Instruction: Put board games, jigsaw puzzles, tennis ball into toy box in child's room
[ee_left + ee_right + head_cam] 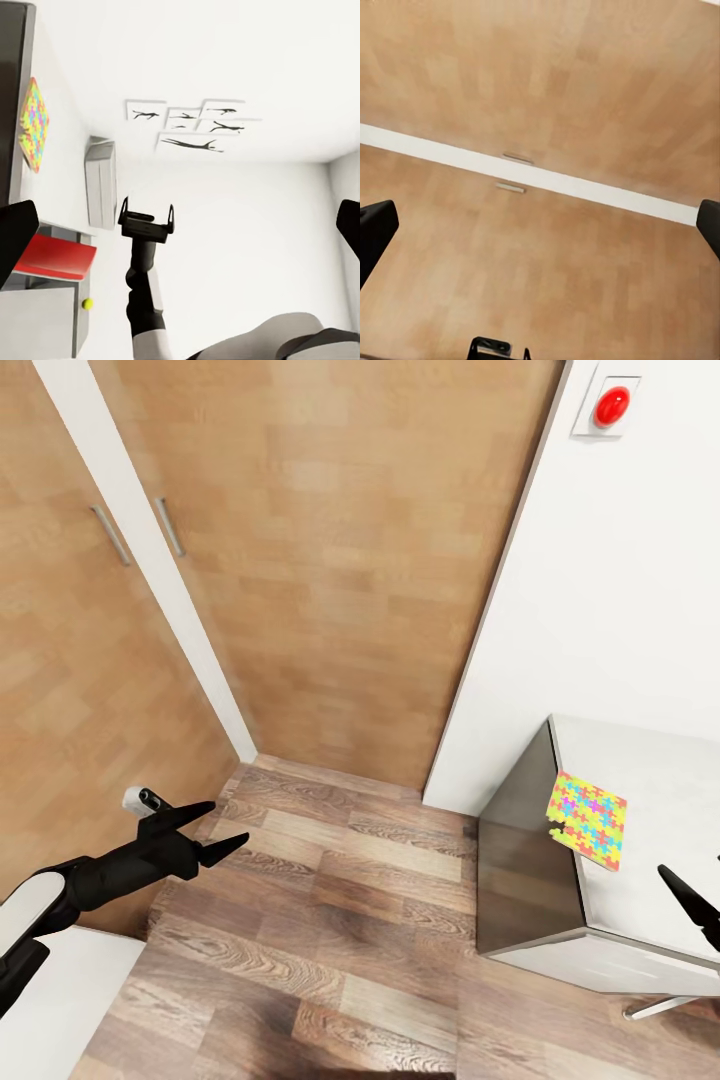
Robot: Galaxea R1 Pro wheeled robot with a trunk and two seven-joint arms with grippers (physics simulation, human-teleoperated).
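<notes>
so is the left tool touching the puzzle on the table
Apart. The head view shows the left tool open above the floor, far across from the puzzle on the table.

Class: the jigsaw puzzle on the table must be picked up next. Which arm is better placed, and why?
Right. The right tool hangs open over the table near the jigsaw puzzle; the left tool is across the floor.

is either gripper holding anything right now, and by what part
Nothing is held. The left gripper is open over the wood floor with nothing between its fingers, and the right gripper is open too, facing the wardrobe doors.
</notes>
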